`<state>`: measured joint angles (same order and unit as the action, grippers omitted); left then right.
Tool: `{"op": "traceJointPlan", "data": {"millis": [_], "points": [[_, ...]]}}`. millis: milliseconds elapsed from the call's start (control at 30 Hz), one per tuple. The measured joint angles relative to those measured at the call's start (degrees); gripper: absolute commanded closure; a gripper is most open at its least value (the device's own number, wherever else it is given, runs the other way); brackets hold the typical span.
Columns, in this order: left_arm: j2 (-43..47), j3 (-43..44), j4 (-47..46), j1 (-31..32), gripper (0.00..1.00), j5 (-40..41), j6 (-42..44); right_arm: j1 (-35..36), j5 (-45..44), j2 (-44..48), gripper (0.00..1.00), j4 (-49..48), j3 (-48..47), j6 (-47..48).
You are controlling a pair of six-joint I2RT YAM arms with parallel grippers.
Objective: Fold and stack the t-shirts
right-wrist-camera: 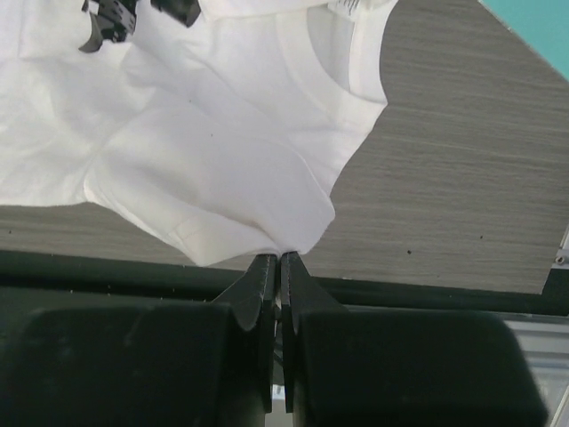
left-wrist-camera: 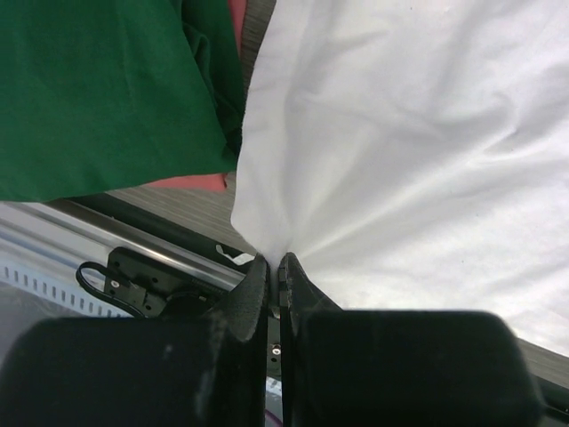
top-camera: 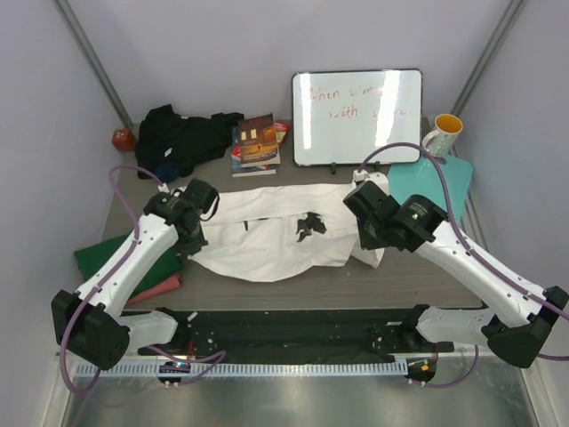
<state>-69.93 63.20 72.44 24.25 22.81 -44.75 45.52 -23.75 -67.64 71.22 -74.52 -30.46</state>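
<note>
– Left gripper [left-wrist-camera: 274, 260] pinches what?
– The near-left edge of the white t-shirt [top-camera: 267, 236]. Right gripper [right-wrist-camera: 274, 258] is clamped on its near-right corner, beside the collar.
– How does it lie?
– Spread flat, long axis running gripper to gripper, cloth extending away from both.

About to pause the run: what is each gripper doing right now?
Left gripper: shut on the white shirt.
Right gripper: shut on the white shirt too.

Overhead from behind — wrist views close on one white t-shirt [top-camera: 267, 240]
</note>
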Motion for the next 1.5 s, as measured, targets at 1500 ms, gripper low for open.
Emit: {"op": "traceJointPlan", "data": {"millis": [1500], "points": [[-16.6,10.5,-2.3,-7.6,1.00,6.6,6.3,-17.5,6.7,-15.9,0.99,-11.5,-12.6,16.0]]}}
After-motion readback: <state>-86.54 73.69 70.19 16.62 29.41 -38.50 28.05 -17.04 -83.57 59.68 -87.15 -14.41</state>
